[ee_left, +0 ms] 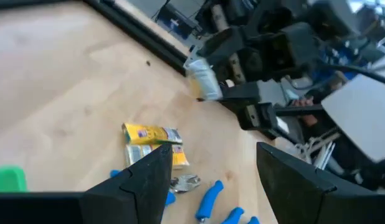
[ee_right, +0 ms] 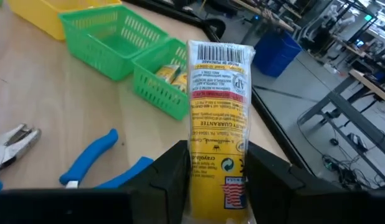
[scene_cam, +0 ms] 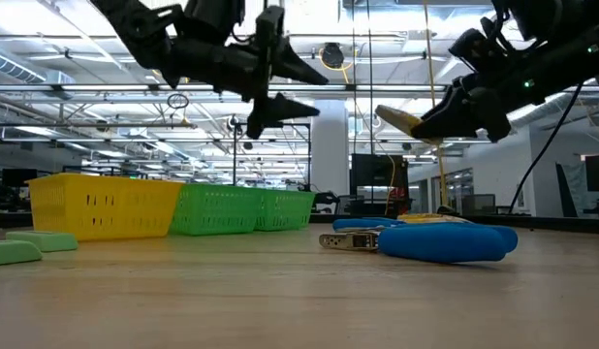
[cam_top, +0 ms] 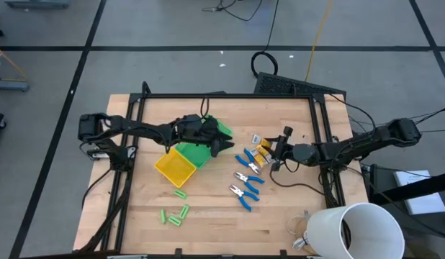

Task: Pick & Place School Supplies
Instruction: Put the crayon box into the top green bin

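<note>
Already lifted clear of the desk point(cam_top: 208, 208), a yellow packet point(ee_right: 216, 118) is pinched lengthwise in the right gripper point(cam_top: 274, 152) jaws. Green basket point(ee_right: 127, 38) lies ahead, toward the left gripper point(cam_top: 221, 146), whose jaws are spread empty above it.

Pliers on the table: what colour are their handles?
Blue handles on the pliers, clearest in the high view.
</note>
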Controlling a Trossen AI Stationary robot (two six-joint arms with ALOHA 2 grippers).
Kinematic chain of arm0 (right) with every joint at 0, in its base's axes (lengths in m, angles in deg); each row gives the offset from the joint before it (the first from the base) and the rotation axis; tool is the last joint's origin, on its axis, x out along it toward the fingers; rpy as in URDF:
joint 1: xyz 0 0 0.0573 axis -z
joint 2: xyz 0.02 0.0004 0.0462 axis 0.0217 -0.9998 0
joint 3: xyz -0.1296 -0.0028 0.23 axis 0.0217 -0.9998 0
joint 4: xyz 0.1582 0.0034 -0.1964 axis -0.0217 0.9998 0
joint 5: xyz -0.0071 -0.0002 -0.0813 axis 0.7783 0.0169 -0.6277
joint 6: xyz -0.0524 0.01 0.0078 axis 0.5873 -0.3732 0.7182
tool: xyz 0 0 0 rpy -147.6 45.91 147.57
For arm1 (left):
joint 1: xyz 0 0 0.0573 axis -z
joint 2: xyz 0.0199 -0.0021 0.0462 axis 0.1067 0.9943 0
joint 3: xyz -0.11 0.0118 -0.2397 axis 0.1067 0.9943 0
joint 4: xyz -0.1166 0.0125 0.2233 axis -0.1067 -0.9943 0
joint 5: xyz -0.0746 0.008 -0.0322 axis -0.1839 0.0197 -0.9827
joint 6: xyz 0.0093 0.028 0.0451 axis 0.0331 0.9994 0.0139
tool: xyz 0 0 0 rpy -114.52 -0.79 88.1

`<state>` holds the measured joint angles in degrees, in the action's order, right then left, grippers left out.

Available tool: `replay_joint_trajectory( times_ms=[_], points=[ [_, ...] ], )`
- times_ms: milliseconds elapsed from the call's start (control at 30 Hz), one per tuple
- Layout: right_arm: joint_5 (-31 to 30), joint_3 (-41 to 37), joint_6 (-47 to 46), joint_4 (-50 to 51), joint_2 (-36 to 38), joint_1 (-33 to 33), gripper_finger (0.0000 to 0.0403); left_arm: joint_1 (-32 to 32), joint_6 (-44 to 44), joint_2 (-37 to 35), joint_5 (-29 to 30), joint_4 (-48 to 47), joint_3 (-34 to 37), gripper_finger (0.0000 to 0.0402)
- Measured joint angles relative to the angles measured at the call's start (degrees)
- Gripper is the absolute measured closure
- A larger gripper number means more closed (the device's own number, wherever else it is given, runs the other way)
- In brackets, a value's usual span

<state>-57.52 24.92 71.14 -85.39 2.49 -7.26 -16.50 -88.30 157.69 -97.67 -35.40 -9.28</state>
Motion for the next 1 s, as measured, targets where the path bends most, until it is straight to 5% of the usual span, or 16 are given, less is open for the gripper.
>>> replay_joint_trajectory(
  times_ms=[500, 1000],
  points=[
    [0.11, 3.89, 1.13, 0.24, -6.27, -1.8, 0.0273, 0.28, -9.11, 8.43, -0.48, 10.62, -2.02, 0.0109],
    [-5.69, 12.3, 3.85, 0.91, -17.82, -3.42, 0.0273, 2.05, -6.29, 8.32, 0.32, 6.54, -5.11, 0.013]
  ],
)
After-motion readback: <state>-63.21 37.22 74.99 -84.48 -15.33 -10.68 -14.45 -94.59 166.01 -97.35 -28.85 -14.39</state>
